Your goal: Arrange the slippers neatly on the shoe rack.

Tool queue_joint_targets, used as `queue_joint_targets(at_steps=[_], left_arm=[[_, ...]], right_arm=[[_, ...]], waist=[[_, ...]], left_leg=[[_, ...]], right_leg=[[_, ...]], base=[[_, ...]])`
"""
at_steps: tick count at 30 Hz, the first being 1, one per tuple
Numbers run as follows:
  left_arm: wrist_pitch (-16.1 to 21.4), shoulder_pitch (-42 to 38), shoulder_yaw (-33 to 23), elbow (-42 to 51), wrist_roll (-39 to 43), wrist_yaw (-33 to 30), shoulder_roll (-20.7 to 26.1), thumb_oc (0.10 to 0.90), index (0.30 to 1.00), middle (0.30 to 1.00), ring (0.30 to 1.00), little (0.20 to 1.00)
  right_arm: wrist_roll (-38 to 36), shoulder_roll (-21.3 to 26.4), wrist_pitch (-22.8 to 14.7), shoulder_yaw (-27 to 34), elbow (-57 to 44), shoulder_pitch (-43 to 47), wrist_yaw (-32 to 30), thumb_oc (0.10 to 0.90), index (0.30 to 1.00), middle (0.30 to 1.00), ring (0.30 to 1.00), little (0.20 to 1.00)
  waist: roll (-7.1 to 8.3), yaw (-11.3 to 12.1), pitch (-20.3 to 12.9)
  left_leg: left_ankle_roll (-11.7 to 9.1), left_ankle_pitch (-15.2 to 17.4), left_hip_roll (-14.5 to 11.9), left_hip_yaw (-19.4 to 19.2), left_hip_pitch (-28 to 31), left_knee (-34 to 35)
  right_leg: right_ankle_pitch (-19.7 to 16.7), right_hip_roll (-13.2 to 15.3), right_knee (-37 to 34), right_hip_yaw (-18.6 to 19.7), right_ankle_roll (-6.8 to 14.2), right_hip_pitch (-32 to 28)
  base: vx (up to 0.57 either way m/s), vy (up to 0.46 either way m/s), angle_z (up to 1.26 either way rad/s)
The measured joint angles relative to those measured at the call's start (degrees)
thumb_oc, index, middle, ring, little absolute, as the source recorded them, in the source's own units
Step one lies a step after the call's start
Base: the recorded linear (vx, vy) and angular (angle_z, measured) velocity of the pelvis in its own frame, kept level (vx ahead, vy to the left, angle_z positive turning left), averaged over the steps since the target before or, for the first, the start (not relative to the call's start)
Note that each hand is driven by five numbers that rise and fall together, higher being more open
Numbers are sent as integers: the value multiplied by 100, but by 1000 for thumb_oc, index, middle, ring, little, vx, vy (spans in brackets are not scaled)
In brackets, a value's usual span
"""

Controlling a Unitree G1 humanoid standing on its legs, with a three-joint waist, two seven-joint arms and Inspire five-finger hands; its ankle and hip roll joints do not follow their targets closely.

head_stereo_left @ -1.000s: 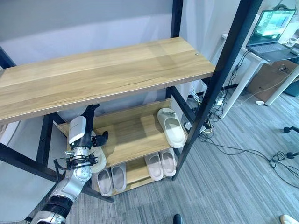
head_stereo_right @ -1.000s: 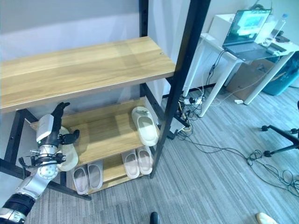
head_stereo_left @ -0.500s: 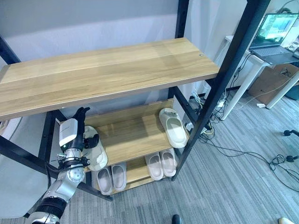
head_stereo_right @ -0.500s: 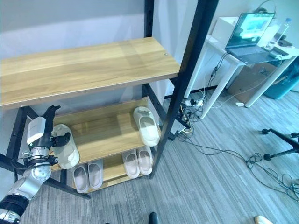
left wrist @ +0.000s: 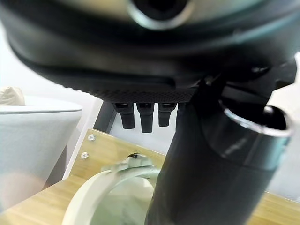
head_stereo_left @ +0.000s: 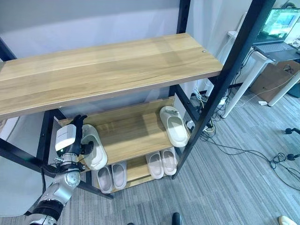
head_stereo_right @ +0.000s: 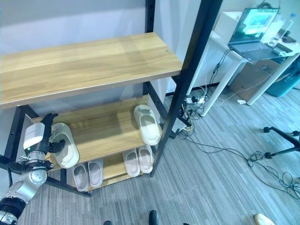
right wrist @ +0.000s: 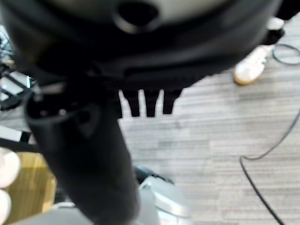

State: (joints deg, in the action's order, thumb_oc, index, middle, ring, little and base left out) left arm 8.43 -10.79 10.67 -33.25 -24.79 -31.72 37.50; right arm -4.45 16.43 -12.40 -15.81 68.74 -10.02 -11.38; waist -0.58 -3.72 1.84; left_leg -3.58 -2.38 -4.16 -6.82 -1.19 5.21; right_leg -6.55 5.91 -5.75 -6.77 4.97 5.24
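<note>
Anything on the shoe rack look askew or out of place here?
The two white slippers on the middle shelf are split: one sits at the right end, the other at the left end under the left hand. Bottom-shelf pairs look tidy.

Matt wood shelves (head_stereo_left: 112, 70), black metal frame (head_stereo_left: 220, 79), smooth slippers (head_stereo_left: 174, 127).

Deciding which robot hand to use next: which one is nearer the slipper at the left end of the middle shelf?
Left. The left robot hand is right beside that slipper. The right robot hand hangs over grey carpet, away from it.
</note>
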Motion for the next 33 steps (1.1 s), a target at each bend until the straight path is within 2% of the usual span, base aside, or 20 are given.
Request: queue_joint_targets(at_steps=[1,2,7,15,20,23,26,33], left_arm=[[0,0,0,-1,0,7,0,800,900,900,900,900],[0,0,0,-1,0,19,0,400,300,300,300,300],[9,23,37,14,10,226,-1,400,300,300,300,300],[60,72,263,582,-131,54,-117,400,300,300,300,300],[184,-131,897,731,-480,-58,-342,400,300,300,300,300],[185,-429,1265,658,-578,-99,-373,400,300,300,300,300],[140,-1124,1732,343,-683,-152,-503,400,300,300,300,300],[136,-2244,2436,-257,-703,-286,-595,400,300,300,300,300]], right_arm=[[12,0,0,0,1,3,0,800,900,900,900,900],[14,0,0,0,0,4,0,800,900,900,900,900],[14,-1,1,1,1,10,0,800,900,900,900,900],[15,-3,5,-4,3,12,-6,800,900,900,900,900],[12,-4,5,-10,3,39,-22,800,900,900,900,900],[12,3,5,-14,3,82,-33,800,900,900,900,900],[12,10,3,-72,2,109,-91,800,900,900,900,900],[7,22,-82,-121,-122,193,-160,800,900,900,900,900]], waist=[[0,-3,0],[0,-4,0],[0,-7,0],[6,-5,-3],[4,-44,-5],[-8,-27,-16],[-37,-65,-33],[-77,-385,-48]], left_leg=[[0,0,1,0,0,1],[0,0,1,0,0,1],[0,0,-3,-4,0,6],[1,0,-1,-50,-2,0],[2,1,7,-102,-68,11],[8,-15,17,-223,-163,-2],[35,-40,51,-257,-353,0],[73,-82,104,-591,-671,-1]], right_leg=[[0,0,0,0,0,1],[0,0,0,0,0,1],[0,0,0,4,0,3],[-12,7,0,57,2,32],[-22,7,0,110,2,132],[-104,6,1,236,-6,296],[-145,38,1,281,23,501],[-313,38,37,601,15,1006]], base=[[0,0,0],[0,0,0],[0,0,0],[2,-17,-2],[-30,-18,-5],[-33,-14,-17],[-35,-9,-9],[-25,1,-24]])
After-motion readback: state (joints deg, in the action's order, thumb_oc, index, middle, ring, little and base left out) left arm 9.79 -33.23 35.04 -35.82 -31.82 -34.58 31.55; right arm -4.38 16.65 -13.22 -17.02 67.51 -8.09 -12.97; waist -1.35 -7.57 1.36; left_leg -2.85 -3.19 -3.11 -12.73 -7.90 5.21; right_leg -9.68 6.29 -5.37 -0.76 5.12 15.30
